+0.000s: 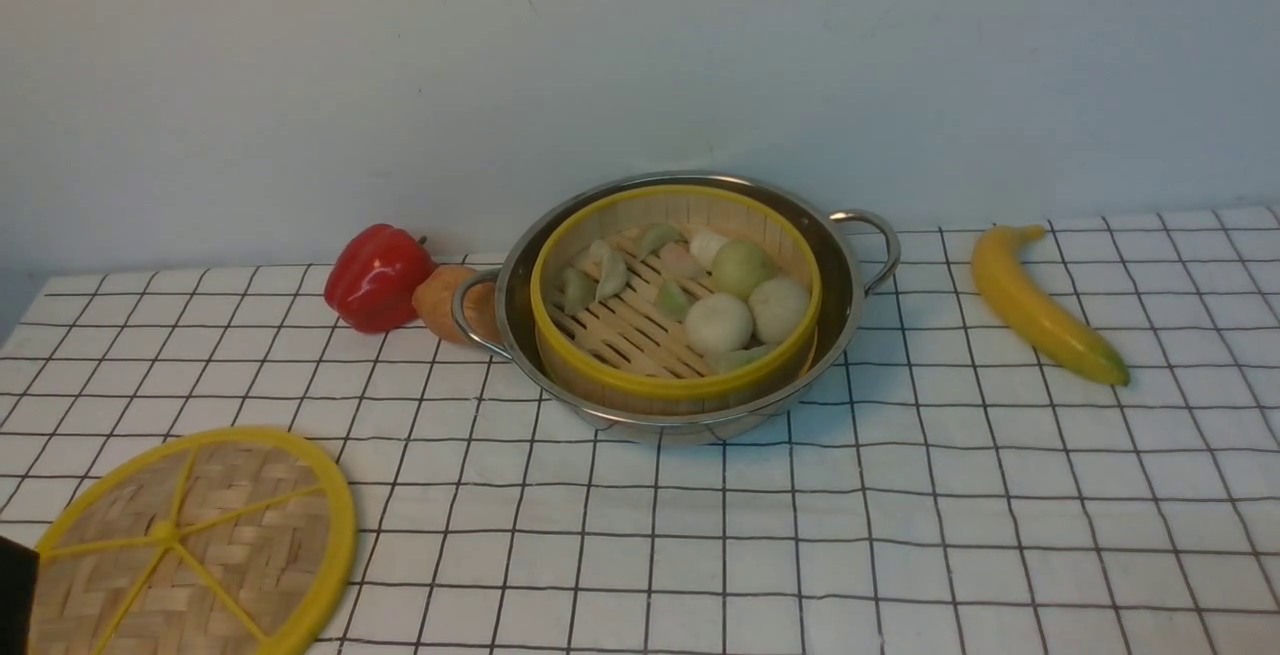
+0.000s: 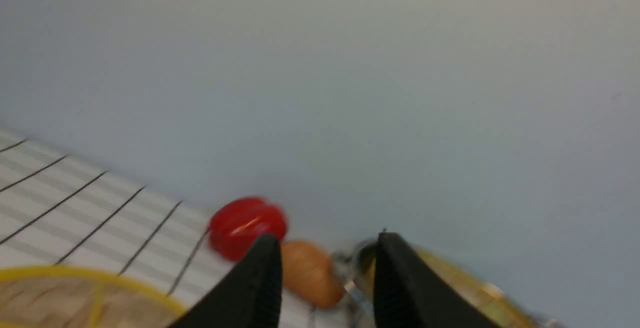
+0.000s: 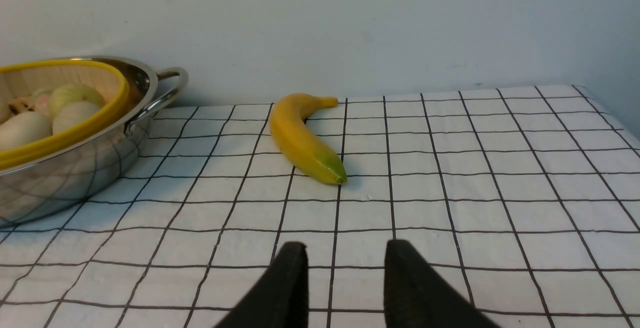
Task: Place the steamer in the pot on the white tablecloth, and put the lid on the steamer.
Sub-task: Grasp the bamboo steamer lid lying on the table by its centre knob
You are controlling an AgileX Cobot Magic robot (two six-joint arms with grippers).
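White tablecloth (image 1: pixel 900 535) bearing the pot (image 1: pixel 680 425), with the steamer (image 1: pixel 670 382) seated inside it. The lid (image 1: pixel 200 545) lies flat near my left side, well apart from the pot. My left pincer (image 2: pixel 327 238) and right pincer (image 3: pixel 346 245) stand part-open and empty. Step in hand, as I judge: fetching the lid. Next, my left jaws must straddle its rim.

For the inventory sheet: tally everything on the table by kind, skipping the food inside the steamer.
Cookware: 3 (pot, steamer, lid)
Produce: 3 (red pepper, brown potato-like piece, banana)
Total: 6
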